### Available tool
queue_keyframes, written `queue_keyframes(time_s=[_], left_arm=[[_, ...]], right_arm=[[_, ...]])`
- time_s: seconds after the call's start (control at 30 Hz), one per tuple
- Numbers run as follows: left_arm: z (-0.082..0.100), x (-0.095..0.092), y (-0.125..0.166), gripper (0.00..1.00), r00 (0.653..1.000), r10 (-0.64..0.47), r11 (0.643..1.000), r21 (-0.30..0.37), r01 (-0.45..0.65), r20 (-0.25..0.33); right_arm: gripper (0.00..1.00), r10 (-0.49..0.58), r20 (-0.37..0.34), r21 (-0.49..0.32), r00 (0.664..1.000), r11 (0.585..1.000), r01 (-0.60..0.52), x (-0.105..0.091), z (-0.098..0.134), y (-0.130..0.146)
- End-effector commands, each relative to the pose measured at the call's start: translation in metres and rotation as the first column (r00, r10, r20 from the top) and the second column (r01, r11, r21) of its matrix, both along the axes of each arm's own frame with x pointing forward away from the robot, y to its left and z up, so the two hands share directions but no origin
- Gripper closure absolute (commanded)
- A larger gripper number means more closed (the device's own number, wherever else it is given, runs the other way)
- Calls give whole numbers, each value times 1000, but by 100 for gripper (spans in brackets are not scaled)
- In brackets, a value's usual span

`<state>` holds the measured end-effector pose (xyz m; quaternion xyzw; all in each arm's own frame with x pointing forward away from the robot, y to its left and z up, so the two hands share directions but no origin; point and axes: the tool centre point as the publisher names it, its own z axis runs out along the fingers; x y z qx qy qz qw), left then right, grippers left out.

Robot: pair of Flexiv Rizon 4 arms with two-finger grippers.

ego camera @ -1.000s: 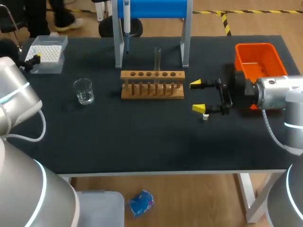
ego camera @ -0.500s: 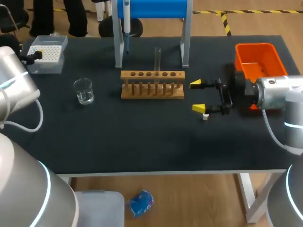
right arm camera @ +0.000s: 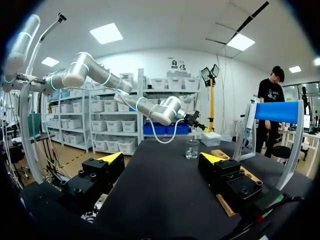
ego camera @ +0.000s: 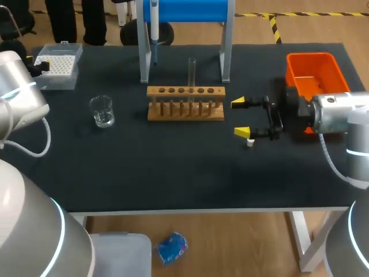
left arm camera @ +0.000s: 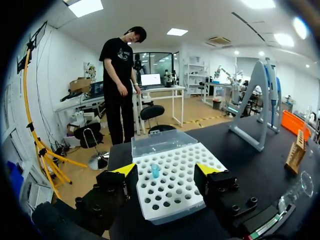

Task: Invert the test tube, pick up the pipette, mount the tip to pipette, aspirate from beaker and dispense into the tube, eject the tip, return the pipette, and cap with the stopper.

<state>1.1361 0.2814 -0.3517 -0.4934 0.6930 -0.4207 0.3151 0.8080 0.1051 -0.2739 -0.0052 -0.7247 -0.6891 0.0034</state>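
Left wrist view: left gripper [left arm camera: 166, 169] spread wide, tip box [left arm camera: 172, 192] just ahead of it. Right gripper [ego camera: 240, 118] wide too; white bit, probably the stopper [ego camera: 250, 142], just beside one finger.

Tip box [ego camera: 56, 82] sits far left, beaker [ego camera: 102, 111] before it — rack [ego camera: 185, 115] centre, bin [ego camera: 311, 66] right.

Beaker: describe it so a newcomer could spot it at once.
Find the wooden rack in the middle of the table. Left of it, nearer the robot than the white tip box, stands the beaker. It is the only squat clear cup, with a little liquid inside.
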Motion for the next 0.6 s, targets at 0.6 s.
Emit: queue_keyframes(time_s=[0.6], left_arm=[[-13, 24, 5, 46, 1000, 21, 1000, -3, -21, -14]], right_arm=[[0, -3, 1, -1, 1000, 1000, 3, -1, 0, 0]])
